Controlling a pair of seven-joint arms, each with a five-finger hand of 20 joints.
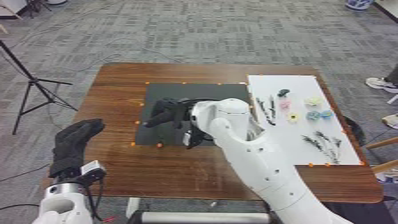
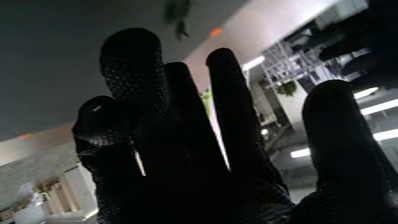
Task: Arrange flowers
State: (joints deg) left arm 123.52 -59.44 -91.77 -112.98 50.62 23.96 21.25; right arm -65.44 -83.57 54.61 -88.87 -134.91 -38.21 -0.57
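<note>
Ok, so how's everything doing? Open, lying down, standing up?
Left hand: nearly closed.
Right hand: open, over the black mat.
Black mat: flat on the table.
White mat: flat.
Blue flowers: lying on the white mat.
Dark sprigs: lying down.
Tripod: standing.

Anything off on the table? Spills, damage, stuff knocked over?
Nothing stands out. The flowers and leafy sprigs lie on the white sheet, right hand over the black mat. No visible spill.
</note>
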